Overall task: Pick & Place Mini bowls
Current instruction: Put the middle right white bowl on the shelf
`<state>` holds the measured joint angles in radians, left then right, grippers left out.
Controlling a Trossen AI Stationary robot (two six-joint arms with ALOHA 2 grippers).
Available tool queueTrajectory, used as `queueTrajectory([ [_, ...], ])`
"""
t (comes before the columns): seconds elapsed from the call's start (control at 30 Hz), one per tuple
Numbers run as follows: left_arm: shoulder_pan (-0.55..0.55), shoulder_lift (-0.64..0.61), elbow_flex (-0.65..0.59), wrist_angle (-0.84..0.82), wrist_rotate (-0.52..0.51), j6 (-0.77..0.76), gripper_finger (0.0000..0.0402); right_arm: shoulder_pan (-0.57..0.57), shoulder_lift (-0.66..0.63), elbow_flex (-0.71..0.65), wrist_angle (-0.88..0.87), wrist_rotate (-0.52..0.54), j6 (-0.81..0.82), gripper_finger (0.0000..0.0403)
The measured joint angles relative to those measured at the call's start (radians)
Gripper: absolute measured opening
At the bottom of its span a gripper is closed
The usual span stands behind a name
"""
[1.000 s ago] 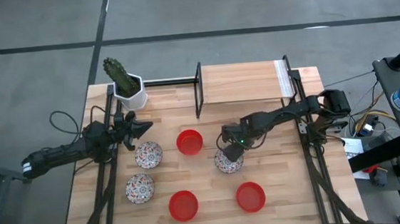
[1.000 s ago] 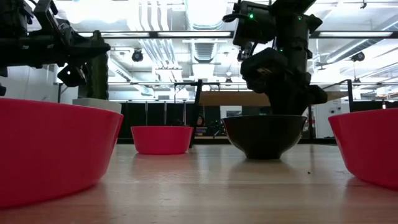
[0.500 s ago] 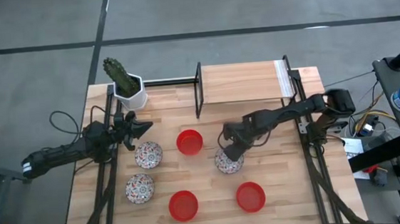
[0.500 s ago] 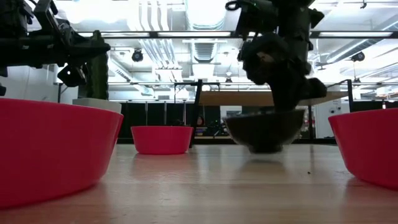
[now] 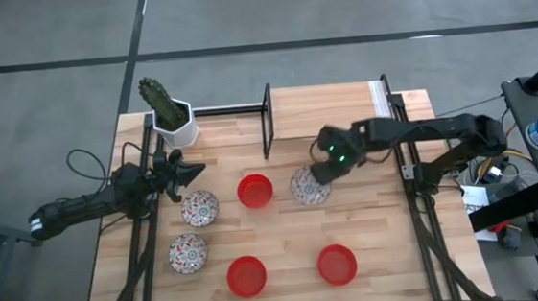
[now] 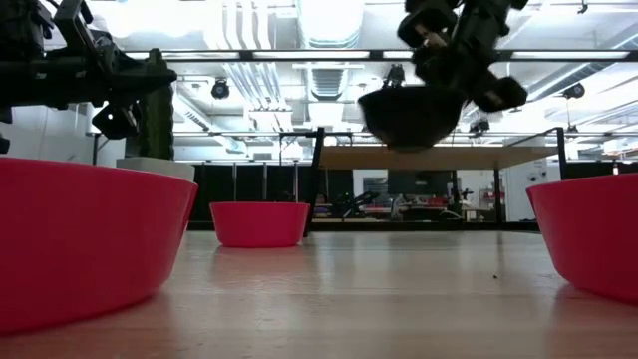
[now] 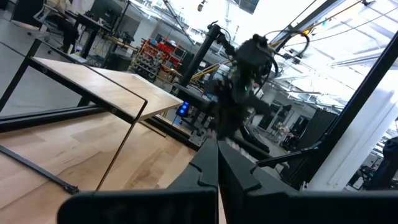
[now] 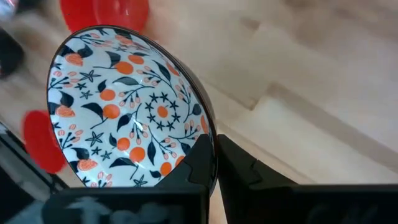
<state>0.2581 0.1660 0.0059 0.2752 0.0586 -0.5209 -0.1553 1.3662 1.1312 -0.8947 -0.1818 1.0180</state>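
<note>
My right gripper (image 5: pixel 319 175) is shut on a white floral mini bowl (image 5: pixel 307 187), held above the table's middle; it shows raised in the low view (image 6: pixel 409 115). A plain red bowl (image 5: pixel 255 191) stands just left of it. Two more floral bowls (image 5: pixel 199 208) (image 5: pixel 188 253) and two red bowls (image 5: pixel 247 276) (image 5: pixel 337 264) rest on their bases on the table. My left gripper (image 5: pixel 190 172) is shut and empty, hovering at the left beyond the floral bowls. My right gripper holds the floral bowl by its rim (image 8: pixel 209 138), one finger (image 8: pixel 198 158) inside the bowl and one (image 8: pixel 239 165) outside. The bowl is lifted clear of the table, opening up, tilted a little in the low view.
A white hexagonal pot with a green cactus (image 5: pixel 172 120) stands at the far left corner. A raised wooden shelf on a black frame (image 5: pixel 328 109) stands along the far edge. Black rails (image 5: pixel 406 159) run down both table sides.
My right gripper has risen and gone toward the table's far edge with the floral bowl. The bowl stood on the table a second ago, tipped as it came off, and now hangs clear, well above the table.
</note>
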Motion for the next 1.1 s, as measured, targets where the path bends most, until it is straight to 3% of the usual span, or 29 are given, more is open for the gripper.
queueTrajectory([
  [0.2,0.000,0.000,0.000,0.000,0.000,0.000,0.0000,-0.148,-0.141,0.008,-0.090,0.020,-0.022,0.0011],
  [0.57,0.000,0.000,0.000,0.000,0.000,0.000,0.0000,-0.543,-0.343,0.010,-0.107,0.027,-0.110,0.0011],
  [0.73,0.000,0.000,0.000,0.000,0.000,0.000,0.0000,-0.704,-0.341,0.040,-0.170,0.020,-0.180,0.0011],
  [1.1,0.000,0.000,0.000,0.000,0.000,0.000,0.0000,-1.003,-0.191,0.129,-0.284,-0.134,-0.390,0.0011],
])
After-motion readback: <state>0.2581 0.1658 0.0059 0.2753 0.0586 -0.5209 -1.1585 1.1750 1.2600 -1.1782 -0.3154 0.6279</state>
